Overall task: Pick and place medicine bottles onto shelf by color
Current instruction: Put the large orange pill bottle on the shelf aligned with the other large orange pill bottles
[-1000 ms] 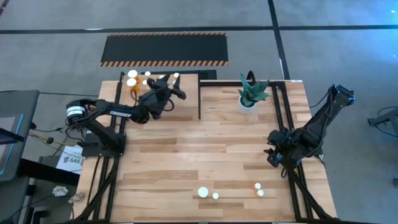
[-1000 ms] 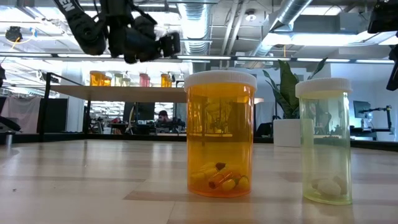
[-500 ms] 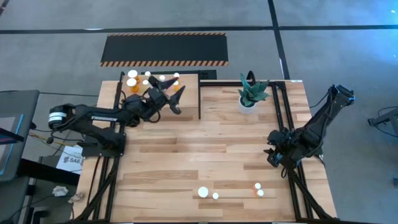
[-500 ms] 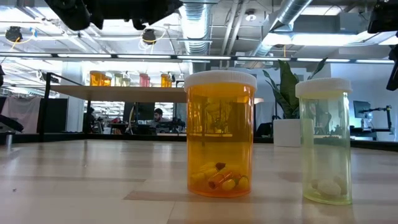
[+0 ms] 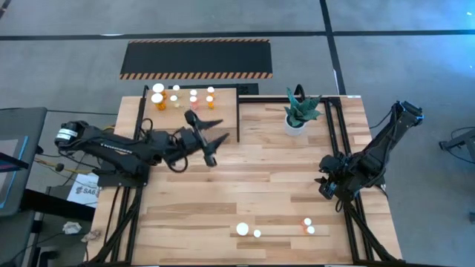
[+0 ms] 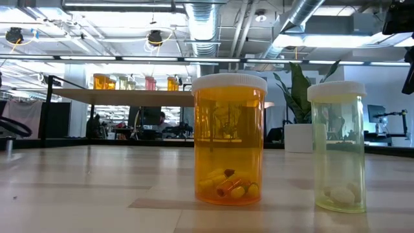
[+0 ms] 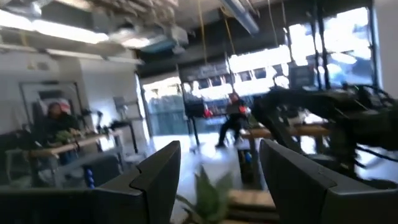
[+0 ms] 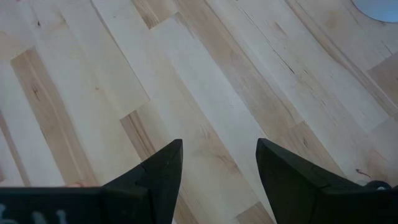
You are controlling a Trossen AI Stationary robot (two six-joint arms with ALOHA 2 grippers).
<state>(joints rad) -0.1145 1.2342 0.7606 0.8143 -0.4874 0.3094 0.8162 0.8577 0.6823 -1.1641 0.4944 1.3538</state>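
Several white-capped medicine bottles [image 5: 175,96] stand in a row on the far part of the light-wood shelf [image 5: 225,105], at the table's far left. Others stand on the table near its front edge [image 5: 243,230]; up close, one is orange [image 6: 229,139] and one yellowish [image 6: 337,145]. My left gripper [image 5: 214,141] hangs open and empty over the shelf's near right corner, pointing toward the table's right edge. My right gripper [image 5: 326,185] waits open by the right edge, above bare wood [image 8: 217,93].
A white pot with a green plant [image 5: 297,113] stands at the far right of the table. A black mat with orange-striped edges [image 5: 197,58] lies on the floor beyond the table. Bare wood spans the table's middle between the shelf and the front bottles.
My left gripper has drawn back from over the shelf's bottles toward the table's near and right edges. It has risen out of the low view and tipped upward. Its fingers have stayed open.
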